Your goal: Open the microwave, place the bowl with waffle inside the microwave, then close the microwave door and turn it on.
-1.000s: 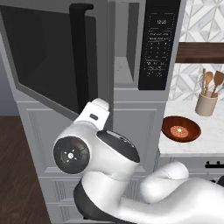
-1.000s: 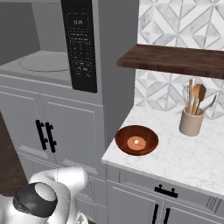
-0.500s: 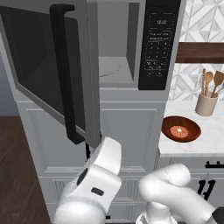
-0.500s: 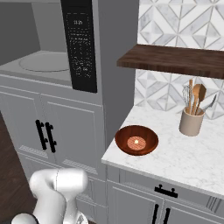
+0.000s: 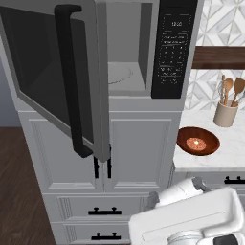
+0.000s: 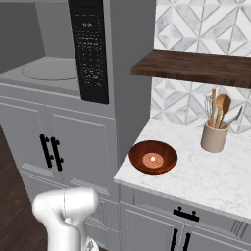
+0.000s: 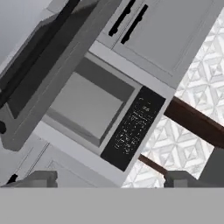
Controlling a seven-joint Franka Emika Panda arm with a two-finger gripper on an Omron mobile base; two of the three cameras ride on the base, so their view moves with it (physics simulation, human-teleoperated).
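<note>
Gripper [image 7: 109,179]: one, jaws spread wide, nothing between them, aimed up at the oven.
Bowl with waffle [image 6: 153,157]: one, on the marble counter [image 6: 230,179] near its left edge, beside the tall cabinet; untouched, probably next to be fetched.
Utensil cup [image 6: 214,137]: one, further back on the counter, holding several wooden spoons.
Microwave door [image 5: 57,76]: one, swung wide on its left hinge, clearing the way in.
Microwave [image 5: 125,52]: one, cavity bare, glass turntable [image 6: 49,69] showing, keypad [image 5: 172,48] on the right.
</note>
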